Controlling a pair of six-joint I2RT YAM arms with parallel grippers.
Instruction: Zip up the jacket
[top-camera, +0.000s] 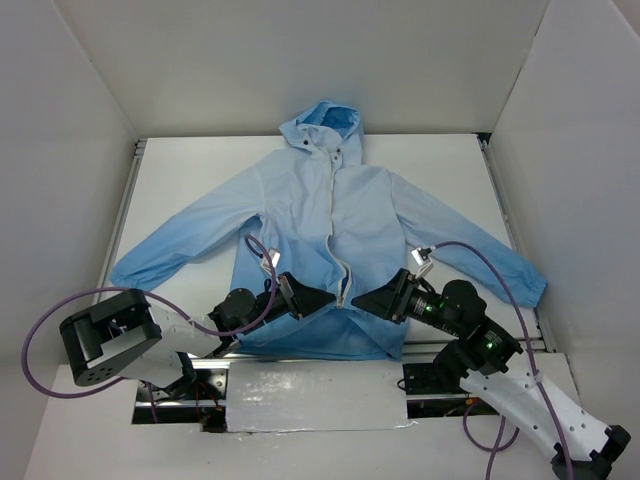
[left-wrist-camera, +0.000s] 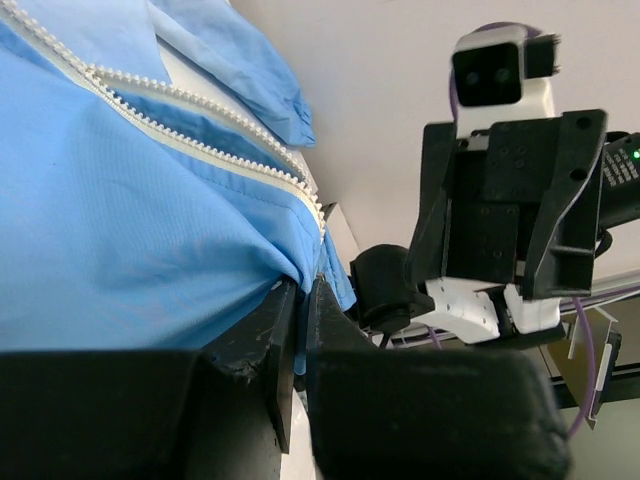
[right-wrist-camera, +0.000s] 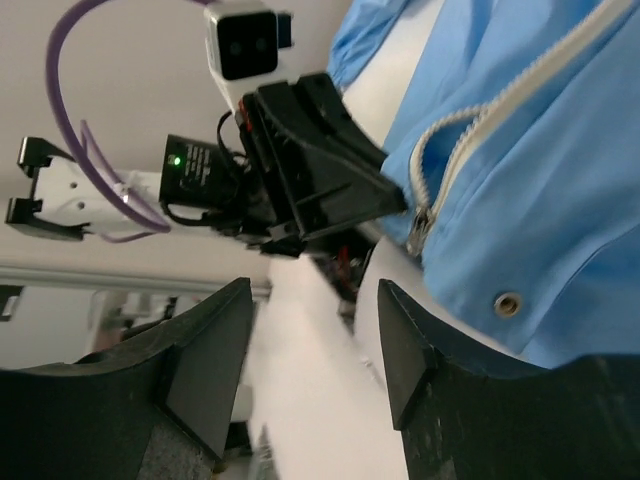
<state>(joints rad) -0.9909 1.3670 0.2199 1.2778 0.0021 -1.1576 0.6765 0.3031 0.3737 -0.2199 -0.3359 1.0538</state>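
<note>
The sky-blue jacket (top-camera: 300, 215) lies flat on the table, hood at the far end and hem toward the arms. Its white zipper (top-camera: 338, 240) runs down the front, and the slider (right-wrist-camera: 420, 222) sits low, near the hem. Above the slider the two rows of teeth (left-wrist-camera: 200, 130) spread apart. My left gripper (left-wrist-camera: 300, 285) is shut on the jacket's hem fabric just left of the zipper's bottom end. My right gripper (right-wrist-camera: 310, 340) is open just right of the slider, with only white table between its fingers (right-wrist-camera: 405, 340). The two grippers face each other (top-camera: 345, 300).
White walls enclose the table on three sides. A small metal snap (right-wrist-camera: 507, 303) sits on the hem beside my right finger. Purple cables (top-camera: 480, 260) arc over both arms. The metal base rail (top-camera: 310, 400) runs along the near edge.
</note>
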